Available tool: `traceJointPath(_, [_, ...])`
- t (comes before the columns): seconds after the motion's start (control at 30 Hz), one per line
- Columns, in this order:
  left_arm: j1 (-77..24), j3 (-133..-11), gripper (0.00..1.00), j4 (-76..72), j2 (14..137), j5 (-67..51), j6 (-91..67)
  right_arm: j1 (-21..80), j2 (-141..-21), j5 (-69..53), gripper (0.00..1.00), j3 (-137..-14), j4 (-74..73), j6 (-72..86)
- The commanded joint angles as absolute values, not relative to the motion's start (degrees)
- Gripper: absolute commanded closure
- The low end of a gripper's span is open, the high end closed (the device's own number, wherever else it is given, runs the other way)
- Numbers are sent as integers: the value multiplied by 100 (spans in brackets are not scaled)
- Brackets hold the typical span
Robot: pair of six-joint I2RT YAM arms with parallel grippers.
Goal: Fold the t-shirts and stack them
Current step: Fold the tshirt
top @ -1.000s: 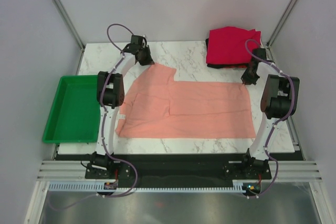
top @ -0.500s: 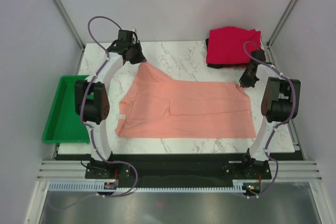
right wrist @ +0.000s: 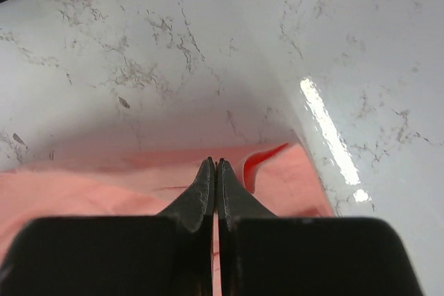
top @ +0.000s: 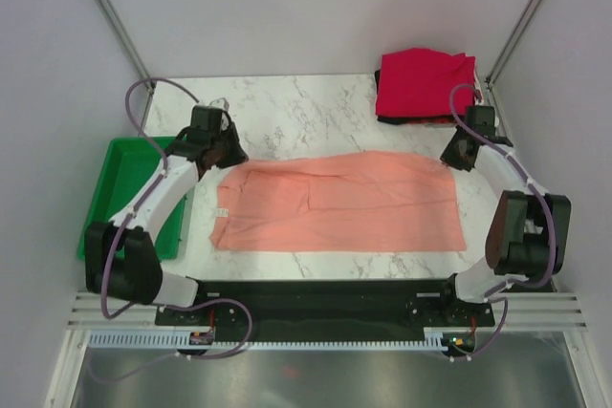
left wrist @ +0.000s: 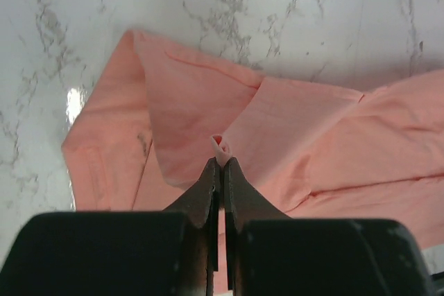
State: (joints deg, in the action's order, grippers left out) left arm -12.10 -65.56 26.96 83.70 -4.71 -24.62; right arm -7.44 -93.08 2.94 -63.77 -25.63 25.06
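Pink shirt [top: 335, 203] lies across the table [top: 316, 112], far edge pinched up at both ends. Left gripper [top: 228, 154] clenches the far-left corner, right gripper [top: 453, 157] the far-right. Carry both corners level to the near hem so the fold lands straight. Red stack [top: 421, 83] sits far right.

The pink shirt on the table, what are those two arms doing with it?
Two robot arms are folding a salmon-pink t-shirt spread across the marble table. The left tool pinches cloth at the shirt's far left corner, and the right tool is shut on its far right corner. A pile of folded shirts, crimson on top, sits at the table's far right corner. The green tray lies at the left.
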Motion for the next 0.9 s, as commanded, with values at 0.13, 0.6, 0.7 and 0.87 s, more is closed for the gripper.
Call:
traceJointPath(0.13, [-1213, -5292, 98, 2496, 6927, -88, -2698, -747, -8280, 712, 100, -5512, -2031, 2680])
traceJointPath(0.6, [-1230, -4035, 98, 2654, 5608, 184, -3251, -1361, -7752, 449, 100, -4536, -1793, 3199])
traceJointPath(0.7, [-1222, -3868, 98, 2698, 5476, 281, -3366, -1503, -7778, 97, 100, -4430, -1617, 3225])
traceJointPath(0.87, [-1230, -3613, 98, 2751, 5160, 325, -3734, -1503, -7840, 9, 100, -4369, -1600, 3217])
